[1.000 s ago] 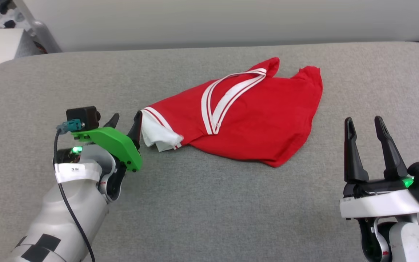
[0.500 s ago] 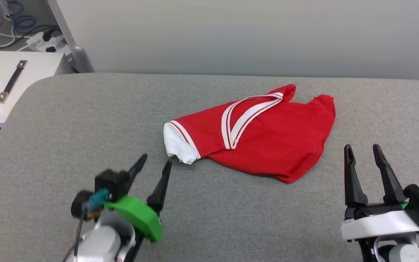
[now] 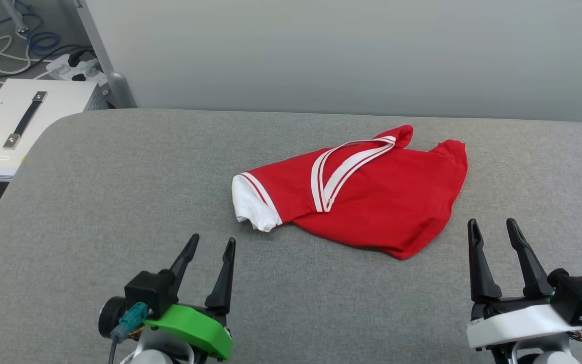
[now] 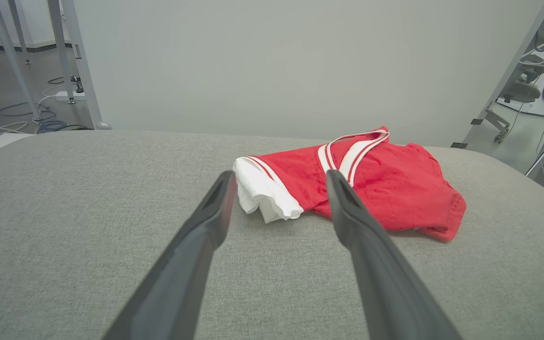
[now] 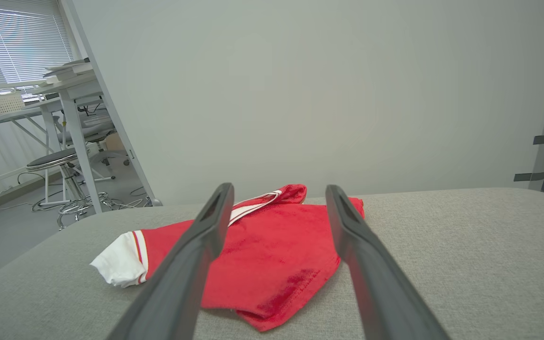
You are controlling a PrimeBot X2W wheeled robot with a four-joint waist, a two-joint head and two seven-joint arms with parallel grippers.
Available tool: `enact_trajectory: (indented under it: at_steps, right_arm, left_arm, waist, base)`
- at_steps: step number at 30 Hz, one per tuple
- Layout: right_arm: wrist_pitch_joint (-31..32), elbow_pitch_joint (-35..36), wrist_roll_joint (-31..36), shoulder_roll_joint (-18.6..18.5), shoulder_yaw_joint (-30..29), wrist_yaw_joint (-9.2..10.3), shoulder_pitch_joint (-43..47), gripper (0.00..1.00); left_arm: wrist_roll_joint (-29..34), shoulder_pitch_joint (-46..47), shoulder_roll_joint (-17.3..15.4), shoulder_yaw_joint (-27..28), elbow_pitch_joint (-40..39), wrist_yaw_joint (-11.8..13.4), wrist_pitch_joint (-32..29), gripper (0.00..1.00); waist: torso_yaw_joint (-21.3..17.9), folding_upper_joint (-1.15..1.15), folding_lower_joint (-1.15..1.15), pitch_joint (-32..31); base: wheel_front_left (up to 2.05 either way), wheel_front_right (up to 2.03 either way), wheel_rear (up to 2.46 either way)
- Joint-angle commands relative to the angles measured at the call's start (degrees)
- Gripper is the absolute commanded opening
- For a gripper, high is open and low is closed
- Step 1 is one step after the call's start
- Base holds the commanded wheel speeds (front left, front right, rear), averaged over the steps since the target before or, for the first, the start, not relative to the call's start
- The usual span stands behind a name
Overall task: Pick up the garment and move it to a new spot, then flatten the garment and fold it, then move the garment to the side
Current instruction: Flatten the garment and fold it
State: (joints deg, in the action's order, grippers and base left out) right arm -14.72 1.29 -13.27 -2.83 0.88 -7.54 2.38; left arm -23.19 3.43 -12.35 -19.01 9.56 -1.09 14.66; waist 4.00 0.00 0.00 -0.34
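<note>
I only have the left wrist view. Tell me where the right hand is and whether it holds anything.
Observer: The right hand is open and empty, at the gray table's near right, apart from the garment.
Operator: Report what stands off the table's left edge.
Observer: A white case with a black handle, beside the table's left corner.
Operator: Give me the left hand's gap from above.
Observer: In the head view the left hand is open, short of the white sleeve, not touching it.
</note>
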Motion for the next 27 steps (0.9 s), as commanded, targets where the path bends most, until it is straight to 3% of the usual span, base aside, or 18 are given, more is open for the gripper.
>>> enact_trajectory:
  at_steps: [1,9,14,18,22,27]
  right_arm:
    - [-0.28,-0.29,0.34,-0.05,0.17,0.05,0.29,1.00]
    - [-0.04,-1.67,1.80,-0.05,-0.08,0.05,0.50,1.00]
    - [6.93,-2.61,2.65,-1.13,0.14,0.05,-2.11,1.00]
    - [18.95,-3.01,0.27,-5.38,3.37,0.05,-6.73,1.00]
    - [35.64,-4.92,-2.89,-10.83,6.10,0.05,-13.10,1.00]
    - [52.16,-6.87,-8.21,-15.38,8.78,0.05,-20.33,1.00]
  left_arm:
    - [1.12,-1.06,0.64,0.98,-0.56,-0.82,0.33,1.00]
    - [5.49,-2.04,3.34,4.19,-0.63,-3.91,0.33,1.00]
    - [6.90,-0.68,4.77,4.85,-0.48,-5.10,0.33,1.00]
    - [7.51,0.81,5.65,5.33,-0.42,-5.70,0.33,1.00]
    - [7.87,2.41,6.29,5.53,0.00,-6.08,0.34,1.00]
    - [7.97,4.37,7.06,5.40,0.34,-6.29,0.34,1.00]
  waist:
    - [-0.10,0.00,0.00,-0.07]
    - [0.01,0.00,0.00,0.95]
    - [1.27,0.00,0.00,3.63]
    - [2.54,0.00,0.00,6.33]
    - [4.19,0.00,0.00,8.97]
    - [6.84,0.00,0.00,11.54]
  base:
    - [0.00,0.00,0.00]
    - [0.00,0.00,0.00]
    - [0.00,0.00,0.00]
    - [0.00,0.00,0.00]
    - [0.00,0.00,0.00]
    - [0.00,0.00,0.00]
